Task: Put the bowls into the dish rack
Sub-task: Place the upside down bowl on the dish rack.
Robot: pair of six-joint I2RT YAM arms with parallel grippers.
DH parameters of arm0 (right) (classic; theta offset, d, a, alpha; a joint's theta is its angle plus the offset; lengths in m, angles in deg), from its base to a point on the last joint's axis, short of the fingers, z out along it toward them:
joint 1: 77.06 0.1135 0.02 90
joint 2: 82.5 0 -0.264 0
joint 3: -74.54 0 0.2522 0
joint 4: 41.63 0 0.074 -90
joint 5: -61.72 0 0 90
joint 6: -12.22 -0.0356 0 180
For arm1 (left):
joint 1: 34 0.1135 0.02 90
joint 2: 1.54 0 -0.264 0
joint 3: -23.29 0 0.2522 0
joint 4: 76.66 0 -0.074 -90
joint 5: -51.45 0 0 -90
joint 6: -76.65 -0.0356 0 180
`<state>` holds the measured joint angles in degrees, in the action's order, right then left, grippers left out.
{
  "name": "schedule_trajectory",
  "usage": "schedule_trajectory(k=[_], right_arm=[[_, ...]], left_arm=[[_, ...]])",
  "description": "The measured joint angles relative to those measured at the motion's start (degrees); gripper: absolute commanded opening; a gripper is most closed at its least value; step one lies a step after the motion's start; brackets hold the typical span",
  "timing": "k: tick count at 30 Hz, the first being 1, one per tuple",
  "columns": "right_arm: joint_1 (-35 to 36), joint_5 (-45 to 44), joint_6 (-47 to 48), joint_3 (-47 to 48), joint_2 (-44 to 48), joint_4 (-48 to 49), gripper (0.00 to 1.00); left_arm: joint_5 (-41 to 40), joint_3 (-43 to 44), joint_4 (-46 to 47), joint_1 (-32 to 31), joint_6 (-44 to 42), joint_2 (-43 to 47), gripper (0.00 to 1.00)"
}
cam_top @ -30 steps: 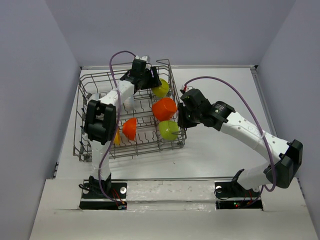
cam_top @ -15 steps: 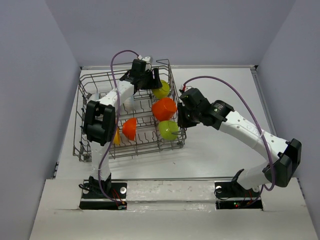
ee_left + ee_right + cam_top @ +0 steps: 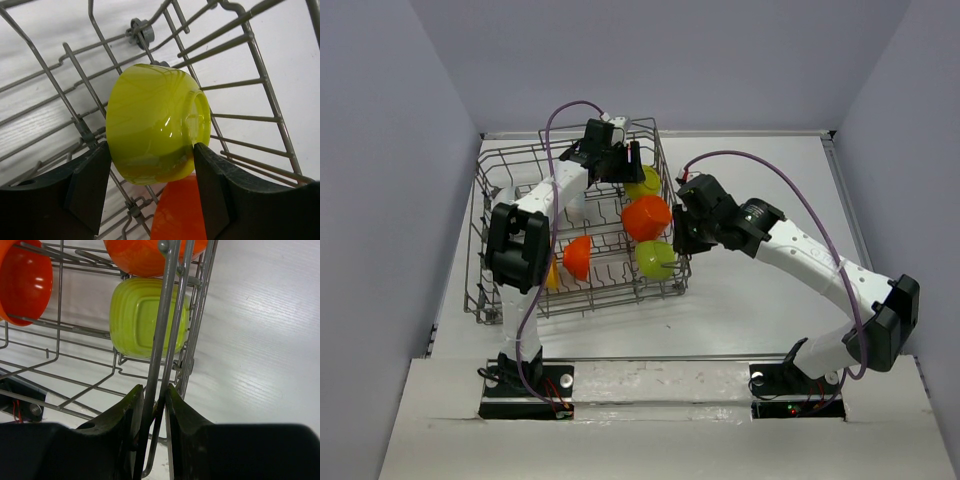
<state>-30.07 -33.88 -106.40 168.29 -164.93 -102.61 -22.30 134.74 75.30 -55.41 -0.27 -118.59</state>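
- Round lime bowl [image 3: 150, 130] pinched between the two pads of the left tool [image 3: 150, 172]. Jaws spread wide, one pad touching each side of the bowl wall.
- Tipped on its side, foot ring turned to the right of the left wrist view. Inside the dish rack [image 3: 570, 300], far end, close to the right wall.
- Resting on the tines below or hanging clear: impossible to tell.
- Right tool [image 3: 154, 395] nearly closed, jaws nipped on the lengthwise top wires of the rack's right wall, over bare worktop [image 3: 260, 340].
- Squarish lime bowl [image 3: 145, 317] inside the rack just behind those wires, base toward the wrist camera, apart from the right tool.
- Large red-orange bowl [image 3: 648, 217] between the two lime bowls. Cut off at the top edge of the right wrist view and the bottom edge of the left wrist view.
- Smaller red-orange bowl [image 3: 579, 257] mid-rack, well apart from both tools.
- Orange-yellow bowl [image 3: 552, 275] mostly hidden behind the left arm.
- Pale shape [image 3: 575, 205] beside the left forearm, too covered to identify.
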Motion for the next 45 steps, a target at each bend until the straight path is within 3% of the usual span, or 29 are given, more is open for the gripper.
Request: schedule_trajectory(k=[4,14,25,31,45], right_arm=[[0.0,0.0,0.1,0.3,-0.4,0.1,0.13],[0.0,0.0,0.1,0.3,-0.4,0.2,0.17],[0.0,0.0,0.1,0.3,-0.5,0.5,0.22],[0.0,-0.1,0.1,0.3,-0.5,0.6,0.24],[0.0,-0.2,0.1,0.3,-0.5,0.7,0.27]], left_arm=[[0.6,0.0,-2.3,-0.2,0.3,0.5,0.61],[0.7,0.4,-3.8,-0.3,0.2,0.6,0.76],[0.5,1.8,-10.7,-0.6,-1.2,0.6,0.83],[-0.2,4.7,-16.1,-0.6,-1.9,0.6,0.86],[-0.9,13.3,-17.4,-0.6,-2.1,0.8,0.88]])
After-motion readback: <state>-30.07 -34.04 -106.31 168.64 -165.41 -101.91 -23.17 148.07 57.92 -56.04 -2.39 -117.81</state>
